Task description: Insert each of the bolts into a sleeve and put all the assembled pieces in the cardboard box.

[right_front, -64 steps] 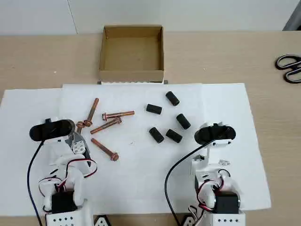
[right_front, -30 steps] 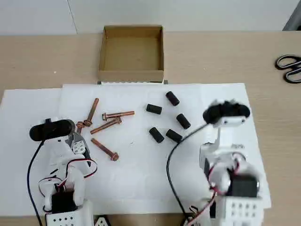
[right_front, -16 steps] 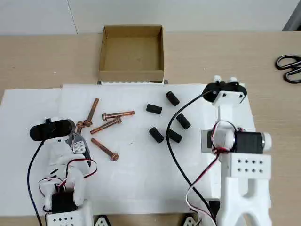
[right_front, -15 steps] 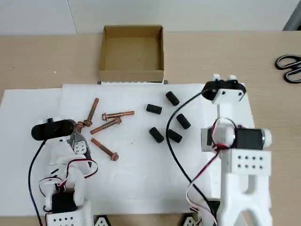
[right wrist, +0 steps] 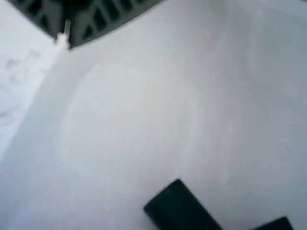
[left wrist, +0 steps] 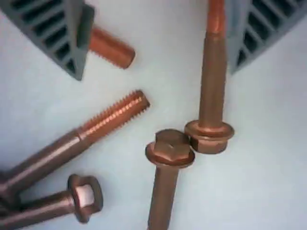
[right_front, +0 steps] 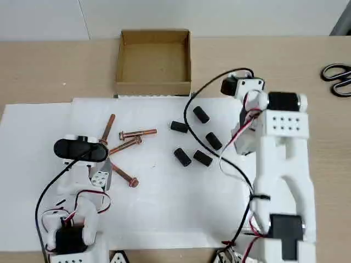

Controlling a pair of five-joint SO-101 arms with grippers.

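Left tool [left wrist: 158, 52] is spread wide, low over the bolts [right_front: 123, 143] on the paper [right_front: 164, 208]. Right tool [right wrist: 81, 19] is up by the sleeves [right_front: 214, 141] near the box [right_front: 153, 87], can't tell if it's spread or pressed together.

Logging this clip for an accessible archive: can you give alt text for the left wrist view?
Copper bolts lie scattered on white paper beneath the left gripper's open grey fingers. Two bolt heads touch near the middle.

High view overhead, wrist views close (bolts [left wrist: 211, 86], sleeves [right wrist: 177, 207] shared)
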